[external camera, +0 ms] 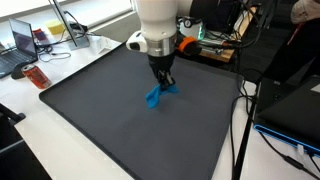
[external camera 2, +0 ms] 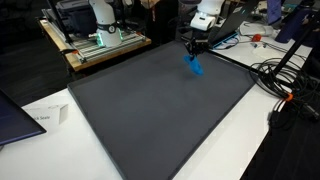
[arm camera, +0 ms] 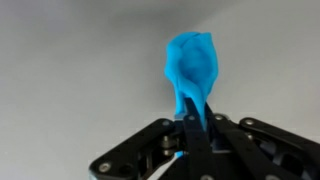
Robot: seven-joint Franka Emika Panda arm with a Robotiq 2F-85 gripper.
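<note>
There is one robot arm with one gripper (external camera: 163,82), a second robot arm in the background, one blue cloth (external camera: 157,96) and one dark grey mat (external camera: 100,115). The mat covers most of one white table (external camera: 40,135). In an exterior view one open laptop (external camera: 20,42) stands at the far left of the table, and one small orange thing (external camera: 37,77) lies just beside the left edge of the mat. The orange thing is a drink can.

The gripper comes down from above. In the wrist view its two fingers (arm camera: 190,130) are pressed together and pinch the near end of the blue cloth (arm camera: 192,62). No gap shows between them.

The cloth is a small crumpled piece, longer than it is wide. In the wrist view its long axis goes straight away from the gripper (arm camera: 195,118), and the free, rounder end points to the far side. In an exterior view the cloth hangs under the fingers and slants down to the near left, and a small corner sticks out to the right. Its low end seems to hang just above the mat, but I can not tell this for sure.

In an exterior view the blue cloth (external camera 2: 195,67) is near the far right corner of the mat (external camera 2: 150,110), directly under the gripper (external camera 2: 192,52).
</note>
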